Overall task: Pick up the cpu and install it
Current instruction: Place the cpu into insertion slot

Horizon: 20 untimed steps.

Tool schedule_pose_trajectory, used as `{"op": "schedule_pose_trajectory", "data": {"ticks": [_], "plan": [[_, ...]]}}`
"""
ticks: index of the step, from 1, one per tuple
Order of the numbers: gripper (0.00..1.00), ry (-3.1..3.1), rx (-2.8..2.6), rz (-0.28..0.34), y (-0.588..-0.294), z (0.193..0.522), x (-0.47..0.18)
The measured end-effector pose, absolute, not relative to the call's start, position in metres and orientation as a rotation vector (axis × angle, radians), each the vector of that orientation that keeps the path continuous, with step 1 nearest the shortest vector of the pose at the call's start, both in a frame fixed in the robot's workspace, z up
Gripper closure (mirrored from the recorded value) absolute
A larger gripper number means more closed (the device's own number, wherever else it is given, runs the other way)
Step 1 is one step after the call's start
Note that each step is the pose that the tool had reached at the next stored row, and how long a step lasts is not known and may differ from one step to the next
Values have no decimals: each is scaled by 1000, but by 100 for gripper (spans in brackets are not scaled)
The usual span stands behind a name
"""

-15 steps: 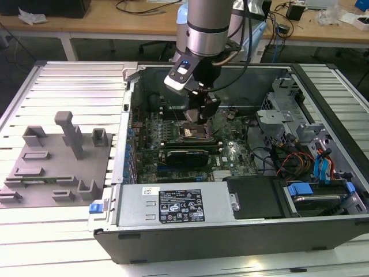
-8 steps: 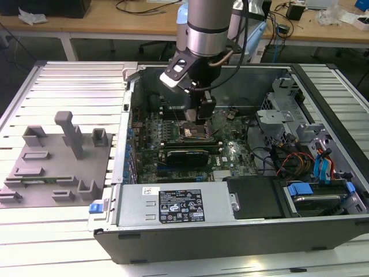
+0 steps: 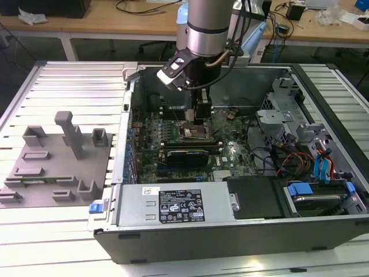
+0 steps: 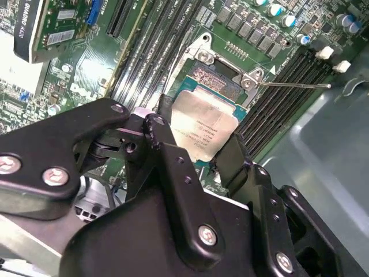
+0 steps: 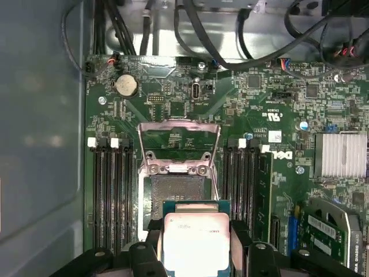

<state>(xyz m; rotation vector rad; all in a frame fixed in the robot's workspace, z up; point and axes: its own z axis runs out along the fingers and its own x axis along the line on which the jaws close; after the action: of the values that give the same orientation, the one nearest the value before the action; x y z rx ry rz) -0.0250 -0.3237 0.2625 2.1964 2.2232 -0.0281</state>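
1. The step in hand is the install itself. The end effector pinches the cpu by two opposite edges, with its silvery top facing the camera in both wrist views.
2. The cpu hangs over the open socket on the motherboard. It covers part of the socket, while the part next to the raised metal frame lies bare. I cannot tell whether the chip's underside touches the socket yet.
3. In the exterior view the arm reaches down into the open computer case, about the middle of the board. The grey fixture blocks sit well apart on the desk, at the exterior view's left.
4. The frame stands open and its thin lever is swung out to the side, so the seat looks ready to take the chip.
5. In my judgement, seating calls for:
   - the chip's edges squared to the socket walls;
   - the chip centred over the whole seat, not part of it;
   - a level, gentle descent, since a tilted or shifted chip could catch on the socket rim or contacts.
6. The grip should give way only once the chip lies flat in its seat.
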Motion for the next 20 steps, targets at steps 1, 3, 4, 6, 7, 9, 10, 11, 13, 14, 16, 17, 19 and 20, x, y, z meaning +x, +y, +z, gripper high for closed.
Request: {"op": "schedule_pose_trajectory", "data": {"ticks": [1,3,4,6,7,9,10,11,13,14,16,17,19,20], "plan": [[45,2222,2197,-28,-324,262,-25],[45,2249,2142,3,-324,243,-26],[45,2259,2131,3,-324,237,-26],[45,2260,2131,3,-324,233,-26],[45,2260,2131,3,-324,231,-26],[45,2260,2131,3,-324,227,-26],[45,2260,2131,3,-324,226,-26],[45,2260,2131,3,-324,224,-26],[45,2260,2131,3,-324,222,-26],[45,2259,2131,3,-324,221,-26],[45,2259,2131,3,-324,221,-26],[45,2259,2131,3,-324,221,-26],[45,2255,2135,3,-322,220,-26],[45,2250,2141,3,-321,220,-26]]}}
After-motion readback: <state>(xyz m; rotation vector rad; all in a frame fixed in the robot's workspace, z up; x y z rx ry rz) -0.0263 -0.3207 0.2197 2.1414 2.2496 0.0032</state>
